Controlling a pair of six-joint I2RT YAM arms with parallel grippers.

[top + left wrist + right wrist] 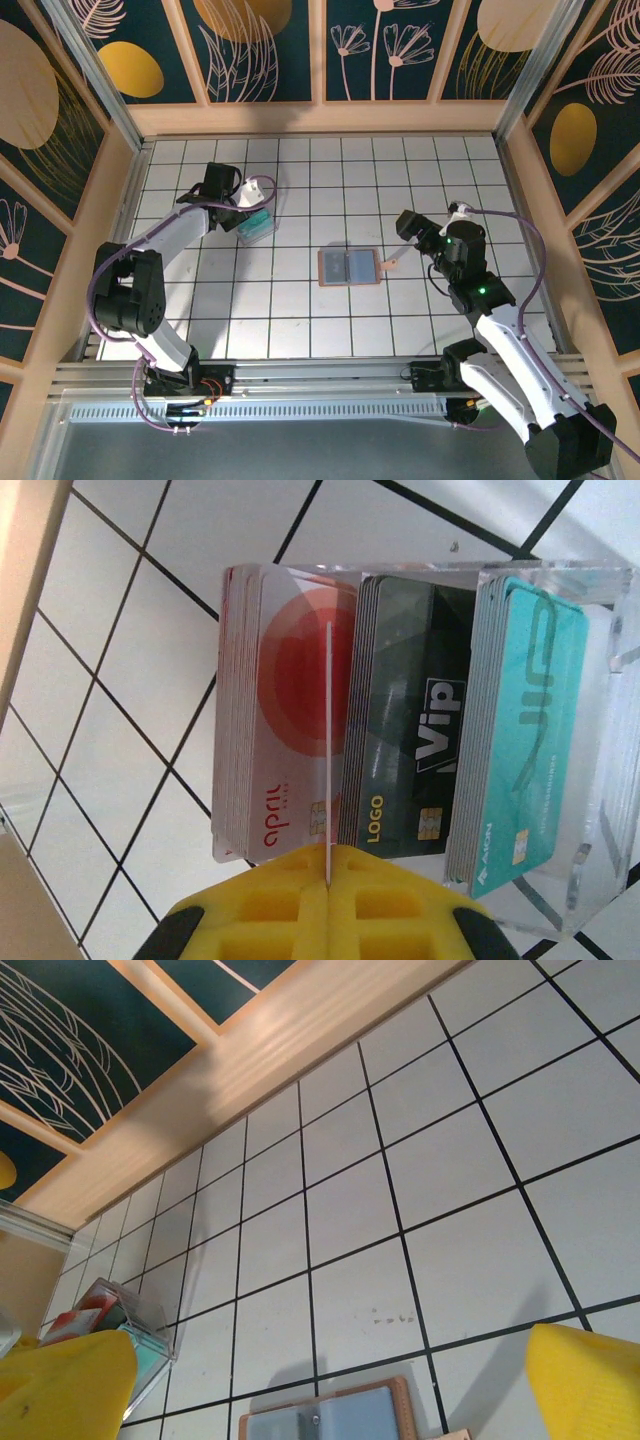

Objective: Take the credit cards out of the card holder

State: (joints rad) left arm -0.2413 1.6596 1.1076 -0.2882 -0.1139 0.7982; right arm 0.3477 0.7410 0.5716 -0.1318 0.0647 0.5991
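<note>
White tiled tabletop (250, 320), overhead: card holder (348, 267) lies open mid-table; right gripper (408, 228) near its tab side, left gripper (238, 212) over the clear card box (262, 226).

Left wrist: left gripper clenched on one credit card (327, 740), seen edge-on above red, black and teal stacks, likely to file it there. Too small to tell overhead.

Right wrist: jaws spread wide, empty, poised above the holder, presumably for a pull.

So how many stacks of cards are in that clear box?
3, side by side in the clear box: a red-and-white stack at one end, a black stack in the middle, a teal stack at the other end. How many cards each holds is hidden.
</note>
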